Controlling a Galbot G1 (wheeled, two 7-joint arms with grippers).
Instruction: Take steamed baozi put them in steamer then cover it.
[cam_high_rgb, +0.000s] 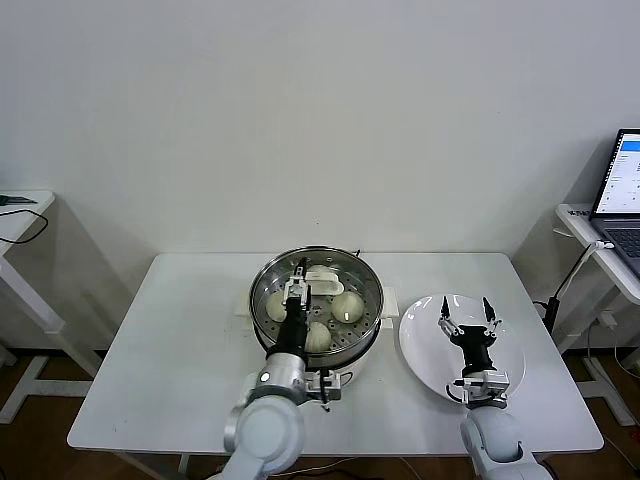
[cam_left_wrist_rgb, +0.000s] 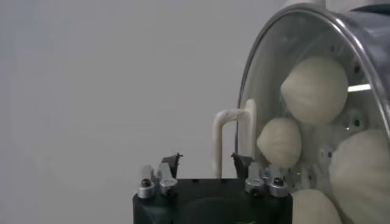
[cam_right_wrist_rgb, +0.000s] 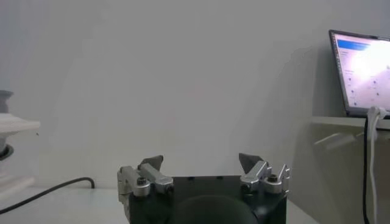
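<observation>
The steamer (cam_high_rgb: 316, 307) stood near the middle of the white table (cam_high_rgb: 180, 360), and the glass cover (cam_high_rgb: 345, 262) lay on it, its white handle (cam_high_rgb: 322, 275) toward the far side. Through the glass the head view showed four buns (cam_high_rgb: 347, 305) on the holed tray. The left wrist view came in closer: four buns (cam_left_wrist_rgb: 314, 90) showed behind the cover's metal rim (cam_left_wrist_rgb: 244, 109), and the handle (cam_left_wrist_rgb: 234, 137) stood out as a pale loop just beyond the left gripper (cam_left_wrist_rgb: 207, 161). That gripper's jaws stood apart on either side of the handle, gripping nothing. From the head, the left gripper (cam_high_rgb: 298, 280) hung over the cover and its arm hid part of the near rim.

To the right, the empty white plate (cam_high_rgb: 420, 360) lay just beside the steamer. The right gripper (cam_high_rgb: 466, 312) hovered over it with jaws spread wide. The right wrist view showed the same spread jaws, plus a laptop (cam_right_wrist_rgb: 362, 73) on a side desk (cam_right_wrist_rgb: 347, 125) and a dark cable (cam_right_wrist_rgb: 46, 192) on the table.
</observation>
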